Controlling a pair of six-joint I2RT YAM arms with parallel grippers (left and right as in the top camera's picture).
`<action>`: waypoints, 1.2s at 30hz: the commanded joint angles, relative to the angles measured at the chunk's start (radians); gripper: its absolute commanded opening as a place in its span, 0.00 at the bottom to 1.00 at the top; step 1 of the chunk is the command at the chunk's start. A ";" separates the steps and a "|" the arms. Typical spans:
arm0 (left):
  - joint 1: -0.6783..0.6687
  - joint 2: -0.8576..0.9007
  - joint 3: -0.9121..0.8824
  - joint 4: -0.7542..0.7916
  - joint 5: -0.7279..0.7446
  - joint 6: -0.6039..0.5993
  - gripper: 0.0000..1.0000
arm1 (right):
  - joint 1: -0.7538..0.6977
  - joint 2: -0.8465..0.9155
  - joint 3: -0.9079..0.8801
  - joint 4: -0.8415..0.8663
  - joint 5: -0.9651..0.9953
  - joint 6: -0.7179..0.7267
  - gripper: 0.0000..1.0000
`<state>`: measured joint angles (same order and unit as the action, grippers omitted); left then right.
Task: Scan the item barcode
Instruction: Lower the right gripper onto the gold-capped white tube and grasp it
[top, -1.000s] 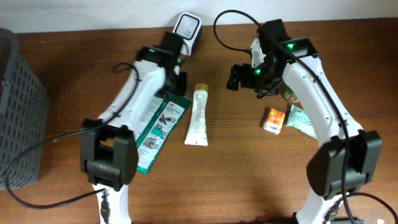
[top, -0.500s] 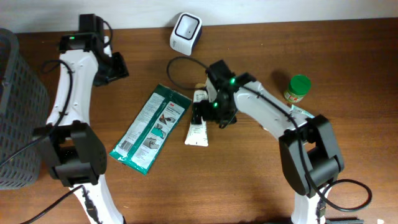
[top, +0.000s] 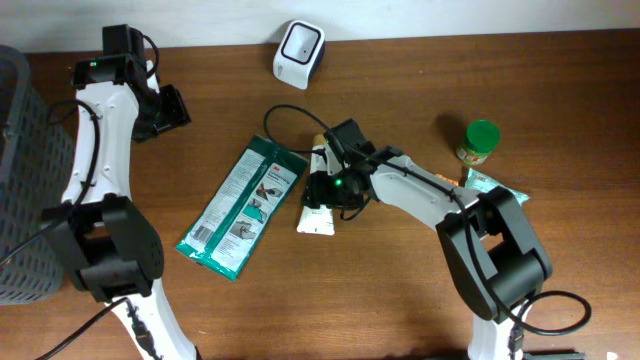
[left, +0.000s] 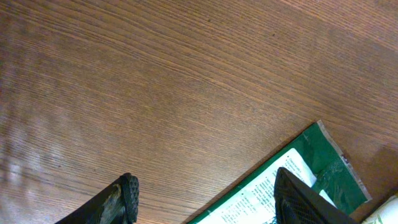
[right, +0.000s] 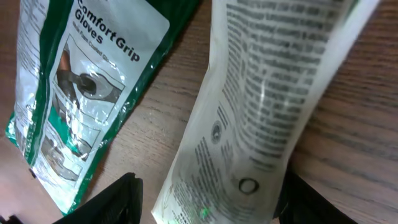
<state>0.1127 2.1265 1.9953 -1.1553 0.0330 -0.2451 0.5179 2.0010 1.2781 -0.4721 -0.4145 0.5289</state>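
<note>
Squarely between the wide-apart jaws of the right hand (right: 209, 194): the white tube (right: 261, 106).

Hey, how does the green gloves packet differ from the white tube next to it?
The gloves packet is a wide, flat, green-and-white pouch; the tube is narrow and white with small print. The packet lies slanted with no gripper on it, while the tube lies nearly straight with the right gripper over it, jaws either side. Both lie flat on the wooden table.
</note>
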 joint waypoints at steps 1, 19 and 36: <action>0.002 0.029 0.014 0.002 -0.006 0.016 0.61 | 0.006 0.022 -0.053 0.023 0.006 0.038 0.59; 0.002 0.069 0.014 0.010 -0.007 0.016 0.58 | -0.082 -0.062 -0.045 0.008 -0.328 -0.229 0.04; 0.002 0.069 0.014 0.012 -0.006 0.016 1.00 | -0.104 -0.171 0.106 -0.366 -0.237 -0.493 0.18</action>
<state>0.1127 2.1883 1.9953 -1.1439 0.0330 -0.2283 0.4129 1.7836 1.3727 -0.7940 -0.7136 0.0967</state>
